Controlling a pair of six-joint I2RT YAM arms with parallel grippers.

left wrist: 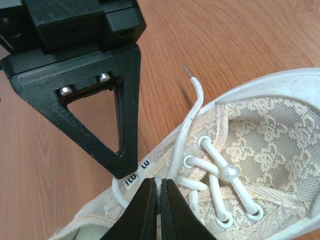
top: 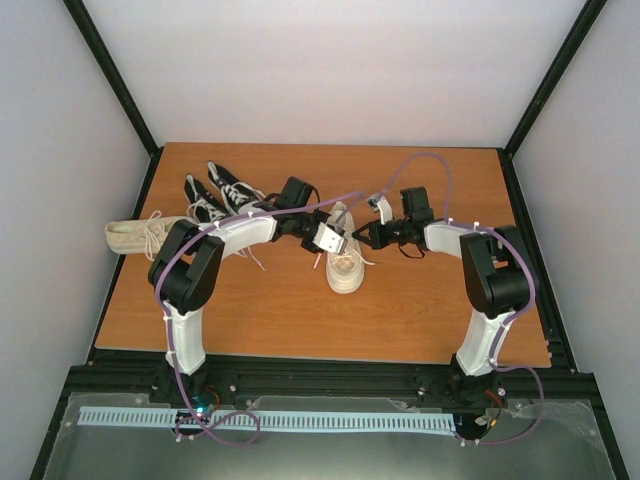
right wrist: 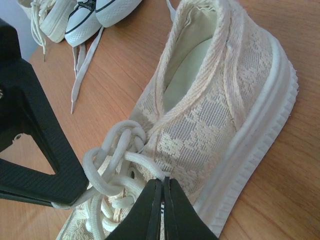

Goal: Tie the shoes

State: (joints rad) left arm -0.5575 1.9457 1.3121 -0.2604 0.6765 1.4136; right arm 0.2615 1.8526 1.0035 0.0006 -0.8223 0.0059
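A cream shoe (top: 345, 264) lies mid-table, toe toward the arms, with both grippers meeting over its laces. My left gripper (left wrist: 159, 186) is shut on a pale lace (left wrist: 186, 127) that runs up from the eyelets, its tip over the wood. My right gripper (right wrist: 162, 187) is shut on another strand of lace, next to a loose knot (right wrist: 117, 150) on the same cream shoe (right wrist: 215, 120). In the top view the left gripper (top: 338, 243) and the right gripper (top: 360, 236) stand close together. Two black shoes (top: 218, 193) and a second cream shoe (top: 135, 236) lie at the back left.
The black shoes' white toe caps (right wrist: 95, 17) and their loose laces (right wrist: 82, 70) trail on the wood left of the mid-table cream shoe. The table's black frame (top: 300, 368) runs along the near edge. Cables (top: 430, 160) arch over the right arm.
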